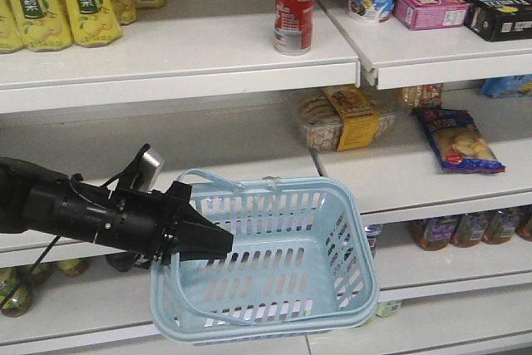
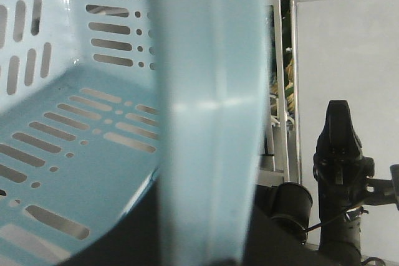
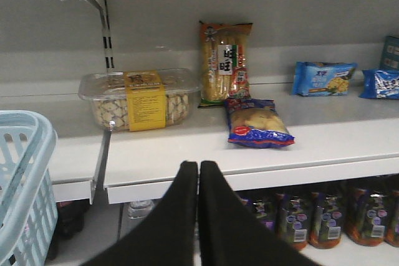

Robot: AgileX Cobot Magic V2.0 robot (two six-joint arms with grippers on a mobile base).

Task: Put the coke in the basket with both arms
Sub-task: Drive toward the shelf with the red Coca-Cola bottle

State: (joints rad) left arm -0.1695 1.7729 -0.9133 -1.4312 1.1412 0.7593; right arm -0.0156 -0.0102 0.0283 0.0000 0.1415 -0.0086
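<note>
Your left arm's black wedge-shaped gripper (image 1: 218, 244) sits closest, jaws pinched on the near-left rim of the light blue slotted plastic basket (image 1: 332, 230), which hangs tilted with nothing inside. You have the carrier in hand, so that half looks done. What's left is the slim red Coca-Cola bottle (image 1: 294, 6): it stands upright on the top white shelf (image 1: 166, 56), well above the basket and untouched. Your right gripper (image 3: 198, 169) faces the middle shelf (image 3: 249, 154), fingers pressed together, holding nothing; it must open, fetch the bottle and lower it in
</note>
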